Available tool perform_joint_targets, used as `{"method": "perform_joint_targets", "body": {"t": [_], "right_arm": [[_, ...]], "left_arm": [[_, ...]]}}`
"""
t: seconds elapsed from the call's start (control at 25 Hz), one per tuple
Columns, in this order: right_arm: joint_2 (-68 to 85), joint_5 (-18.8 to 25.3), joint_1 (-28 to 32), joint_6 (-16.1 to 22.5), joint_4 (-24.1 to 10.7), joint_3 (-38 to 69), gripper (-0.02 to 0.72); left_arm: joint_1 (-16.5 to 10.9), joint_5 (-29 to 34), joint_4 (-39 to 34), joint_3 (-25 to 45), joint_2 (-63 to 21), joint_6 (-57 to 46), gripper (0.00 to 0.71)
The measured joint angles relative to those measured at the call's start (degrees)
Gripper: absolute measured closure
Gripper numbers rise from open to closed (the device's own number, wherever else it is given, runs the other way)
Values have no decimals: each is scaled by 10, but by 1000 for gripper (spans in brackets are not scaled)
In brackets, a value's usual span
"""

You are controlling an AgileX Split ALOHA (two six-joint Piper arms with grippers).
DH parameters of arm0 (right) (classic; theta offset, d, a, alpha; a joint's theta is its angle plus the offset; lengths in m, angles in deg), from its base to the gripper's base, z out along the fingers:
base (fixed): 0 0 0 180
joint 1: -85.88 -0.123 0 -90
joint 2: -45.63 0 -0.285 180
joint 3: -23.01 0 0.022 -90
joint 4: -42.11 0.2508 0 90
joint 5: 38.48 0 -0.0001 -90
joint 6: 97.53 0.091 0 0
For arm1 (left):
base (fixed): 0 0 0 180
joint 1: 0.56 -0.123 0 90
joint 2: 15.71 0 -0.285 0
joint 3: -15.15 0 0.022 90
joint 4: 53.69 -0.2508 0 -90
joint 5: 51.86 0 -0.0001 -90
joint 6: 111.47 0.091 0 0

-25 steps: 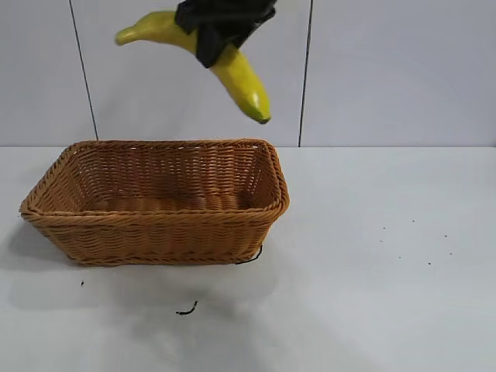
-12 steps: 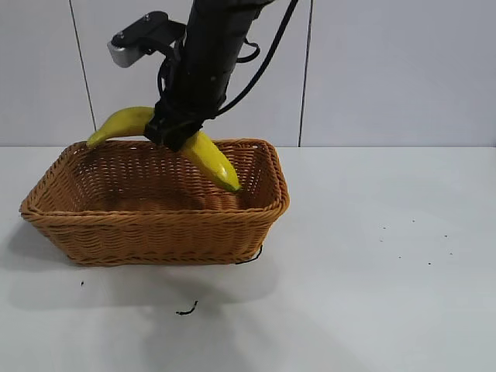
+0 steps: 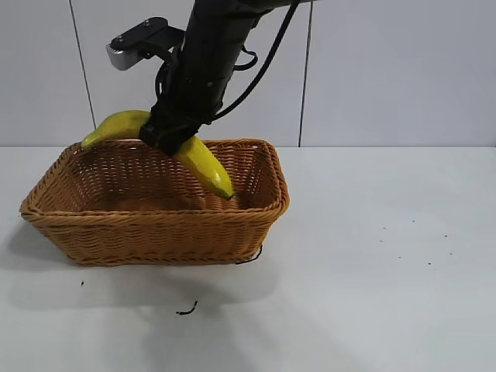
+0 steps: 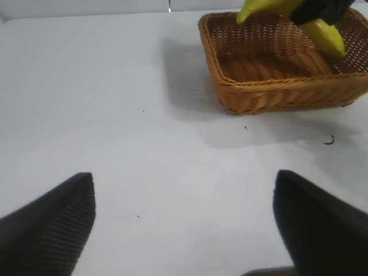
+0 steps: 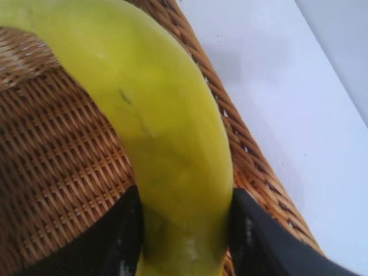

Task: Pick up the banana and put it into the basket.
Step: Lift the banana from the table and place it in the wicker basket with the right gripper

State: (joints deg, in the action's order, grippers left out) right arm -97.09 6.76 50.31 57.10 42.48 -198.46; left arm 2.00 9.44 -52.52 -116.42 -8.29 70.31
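My right gripper (image 3: 169,138) is shut on the middle of the yellow banana (image 3: 205,164) and holds it tilted over the wicker basket (image 3: 155,221). The banana's lower tip is down inside the basket near its back wall; the other end sticks out above the back left rim. In the right wrist view the fingers (image 5: 123,230) clamp the banana (image 5: 167,132) on both sides above the basket's weave (image 5: 57,155). My left gripper (image 4: 183,175) is open and empty over bare table, far from the basket (image 4: 276,86) and banana (image 4: 325,34).
A small black scrap (image 3: 186,310) lies on the white table in front of the basket; it also shows in the left wrist view (image 4: 329,140). A tiled wall stands close behind the basket. Bare table stretches to the right of the basket.
My right gripper has come down with the banana from high above the basket, so its lower tip now dips inside. In the last half second it sank only slightly.
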Motion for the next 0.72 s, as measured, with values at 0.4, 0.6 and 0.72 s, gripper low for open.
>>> {"method": "perform_joint_targets", "body": {"t": [0.4, 0.6, 0.72], "right_arm": [[0, 21, 0, 14, 1, -5, 48], [0, 90, 1, 76, -11, -57, 14], [0, 135, 10, 116, -17, -106, 14]], "left_arm": [[0, 0, 0, 0, 0, 0, 75], [0, 0, 0, 0, 0, 0, 75], [0, 0, 0, 0, 0, 0, 75]]}}
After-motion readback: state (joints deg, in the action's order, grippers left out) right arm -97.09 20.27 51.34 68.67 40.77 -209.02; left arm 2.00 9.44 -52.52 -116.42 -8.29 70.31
